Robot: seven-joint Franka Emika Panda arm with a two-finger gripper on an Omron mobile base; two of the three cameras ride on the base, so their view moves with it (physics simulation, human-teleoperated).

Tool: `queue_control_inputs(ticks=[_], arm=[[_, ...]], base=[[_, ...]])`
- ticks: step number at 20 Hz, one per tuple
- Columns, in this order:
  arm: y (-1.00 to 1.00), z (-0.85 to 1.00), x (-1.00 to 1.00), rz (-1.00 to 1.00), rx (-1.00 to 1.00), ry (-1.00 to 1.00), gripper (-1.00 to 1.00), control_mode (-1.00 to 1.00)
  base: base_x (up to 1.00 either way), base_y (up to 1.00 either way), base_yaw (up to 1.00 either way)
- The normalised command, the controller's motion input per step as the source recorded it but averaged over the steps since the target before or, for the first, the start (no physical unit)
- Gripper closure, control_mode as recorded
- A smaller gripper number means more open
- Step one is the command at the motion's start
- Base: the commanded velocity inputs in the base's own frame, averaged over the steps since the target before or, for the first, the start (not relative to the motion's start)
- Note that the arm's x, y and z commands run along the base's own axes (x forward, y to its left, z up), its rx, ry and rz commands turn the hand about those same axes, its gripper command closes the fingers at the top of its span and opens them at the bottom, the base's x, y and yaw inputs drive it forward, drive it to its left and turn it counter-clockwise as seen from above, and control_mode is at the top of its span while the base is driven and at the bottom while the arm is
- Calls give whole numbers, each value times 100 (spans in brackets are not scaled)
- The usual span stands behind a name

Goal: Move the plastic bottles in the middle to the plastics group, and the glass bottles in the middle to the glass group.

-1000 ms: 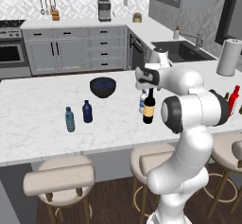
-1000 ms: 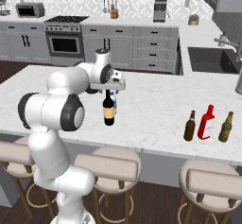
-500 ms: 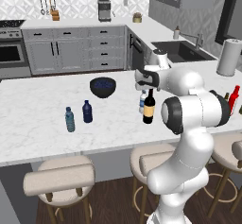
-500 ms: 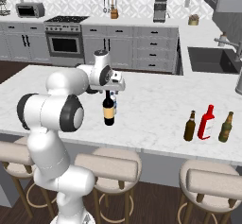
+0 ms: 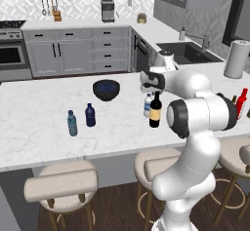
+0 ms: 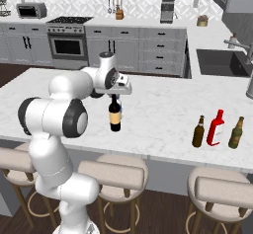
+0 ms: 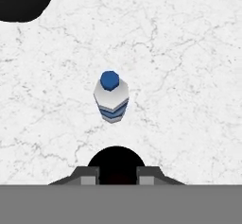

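Your gripper (image 7: pixel 116 176) sits directly over the wine bottle (image 5: pixel 155 110), looking straight down its neck: in the hand view the bottle's dark round top lies between the two finger tips, one on each side of it. Whether the jaws have closed on the neck or only straddle it you cannot tell from these pictures; the gap looks about as wide as the bottle top.

The wine bottle stands upright on the marble surface (image 5: pixel 39 113), its long axis vertical and in line with the way the hand points, so any lift goes straight up along that axis. In the right base view the hand (image 6: pixel 116 86) sits at the top of the neck, with the label and body hanging below it.

Just beyond the wine bottle, on the far side from the stools, stands the small water bottle (image 7: pixel 111 97), also upright. It is close to the wine bottle but not touching it. In the hand view its cap reads blue. Mind it when the wine bottle leaves.

The red bottle (image 6: pixel 216 128) that marks the glass group stands well off from the wine bottle, towards the sink end of the surface, between two brown bottles (image 6: pixel 198 131). On the opposite side of the wine bottle, past the dark bowl (image 5: pixel 106 89), stand the teal-blue bottle (image 5: pixel 72 123) and the navy bottle (image 5: pixel 90 115). My reading is that the wine bottle travels sideways towards the red one, kept vertical throughout.
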Motion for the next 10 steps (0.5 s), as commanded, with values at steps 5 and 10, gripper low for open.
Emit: queue_control_inputs(ticks=[5,10], arm=[[-35,18,-27,0,0,0,100,-100],[-64,20,-29,0,0,0,100,-100]], base=[[0,0,0],[0,0,0]])
